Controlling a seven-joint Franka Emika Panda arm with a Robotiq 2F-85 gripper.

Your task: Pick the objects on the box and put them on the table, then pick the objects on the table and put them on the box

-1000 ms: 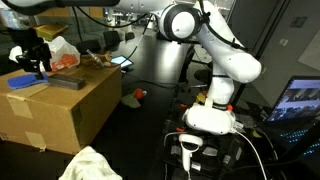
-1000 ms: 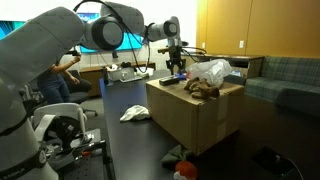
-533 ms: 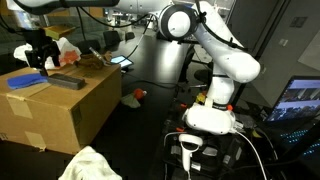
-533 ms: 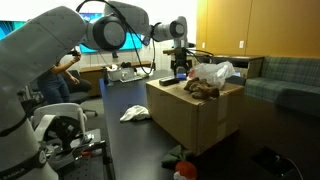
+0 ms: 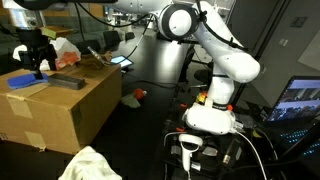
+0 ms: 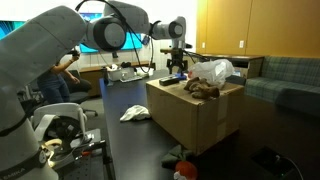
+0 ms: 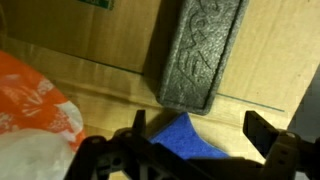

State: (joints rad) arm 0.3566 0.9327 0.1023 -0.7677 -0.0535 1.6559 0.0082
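Item: top face of the cardboard carton (image 5: 70, 115), seen in both exterior views with the arm reaching over its far end. Jaws: spread wide and pinching nothing, hanging just above the carton top. Directly beneath and between the jaws: blue flat pad (image 7: 186, 137), of which only one corner shows in the wrist view, soft-looking, matte, thin, lying flat on the cardboard. Just ahead of the jaws, touching or nearly touching that corner: dark grey slab (image 7: 201, 52), a rigid oblong with rounded edges and a raised embossed pattern. Its long axis runs straight away from the jaws with a slight tilt, so the closing line crosses its short width. To one side of the jaws: white-and-orange plastic bag (image 7: 35, 118), crinkled and glossy, likely to give under a pinch. Further along the carton, well apart from the jaws: brown lump (image 6: 204, 90), irregular, make not clear. Down on the black worktop (image 6: 118, 135), well below and apart from the jaws: large white cloth (image 6: 135, 113), crumpled and limp, and a small red-green toy (image 5: 139, 95), too small to describe. Judgement: the pad is the nearest candidate and calls for a straight descent onto a thin edge. The slab offers the firmer purchase, needing only a short advance with no turn of the wrist.
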